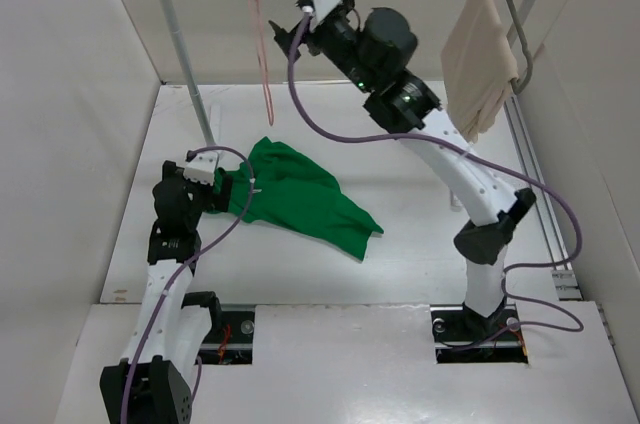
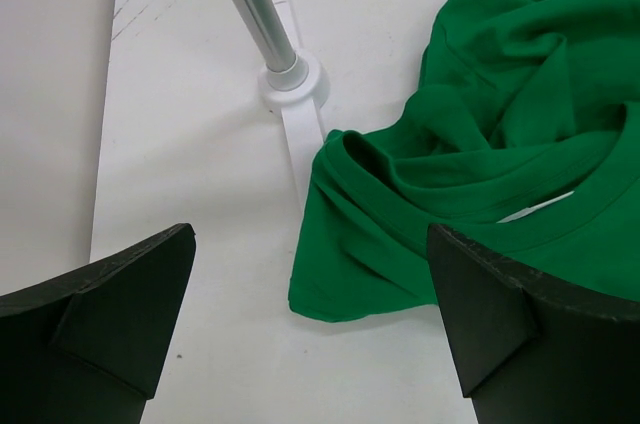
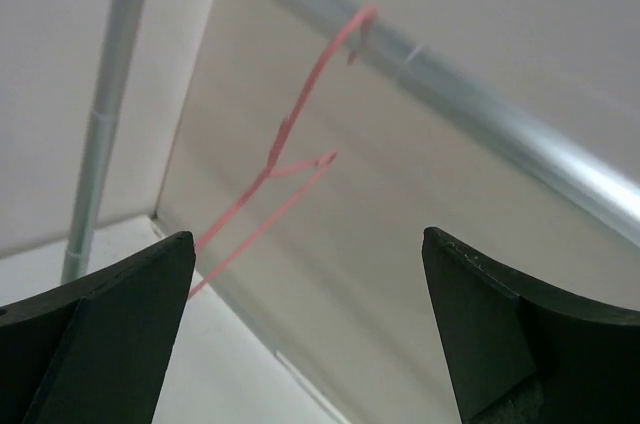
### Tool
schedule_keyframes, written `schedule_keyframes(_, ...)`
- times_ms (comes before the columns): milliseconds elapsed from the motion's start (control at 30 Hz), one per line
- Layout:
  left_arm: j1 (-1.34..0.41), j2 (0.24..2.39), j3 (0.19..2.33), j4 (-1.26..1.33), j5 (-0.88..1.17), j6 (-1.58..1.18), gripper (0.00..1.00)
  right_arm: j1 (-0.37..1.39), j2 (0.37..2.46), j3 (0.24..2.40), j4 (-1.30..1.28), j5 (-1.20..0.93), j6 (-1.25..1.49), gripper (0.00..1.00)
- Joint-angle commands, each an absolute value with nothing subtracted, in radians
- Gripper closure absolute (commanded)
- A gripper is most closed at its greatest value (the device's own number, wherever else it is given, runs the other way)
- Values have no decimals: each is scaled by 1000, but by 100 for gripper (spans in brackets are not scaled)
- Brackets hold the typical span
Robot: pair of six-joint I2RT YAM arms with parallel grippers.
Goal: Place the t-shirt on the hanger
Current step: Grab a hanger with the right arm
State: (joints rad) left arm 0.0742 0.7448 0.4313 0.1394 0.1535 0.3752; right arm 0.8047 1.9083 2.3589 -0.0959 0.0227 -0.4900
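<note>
Left gripper point(image 2: 310, 236) jaws spread, empty; the t-shirt point(image 2: 500, 124), judged limp and light, lies crumpled ahead-right of them, its collar band probably the firmest hold. Right gripper point(image 3: 307, 234) jaws spread; the hanger point(image 3: 272, 166), probably springy, hangs ahead-left.

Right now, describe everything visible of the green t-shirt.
The t-shirt is plain bright green soft fabric with no print. It lies crumpled in loose folds on the white table, spreading from near the rack post's base toward the table's middle. Its ribbed neck opening shows in the left wrist view. The left hand hangs open at its edge; whether a finger touches the cloth cannot be told.
</note>
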Motion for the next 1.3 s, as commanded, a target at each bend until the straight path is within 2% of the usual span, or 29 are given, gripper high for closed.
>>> schedule_keyframes(0, 78, 719, 417, 183, 190, 360, 0, 801, 1966, 2395, -41, 133, -479, 0)
schedule_keyframes(200, 78, 709, 408, 183, 190, 360, 0, 801, 2016, 2413, -18, 6, -410, 1)
schedule_keyframes(433, 78, 709, 399, 192, 190, 360, 0, 801, 1971, 2344, -9, 101, -400, 1)
schedule_keyframes(667, 78, 709, 399, 192, 190, 360, 0, 821, 1908, 2332, 31, 78, -400, 3)
schedule_keyframes(1267, 78, 699, 390, 201, 190, 370, 0, 831, 2046, 2513, 80, 31, -307, 1)
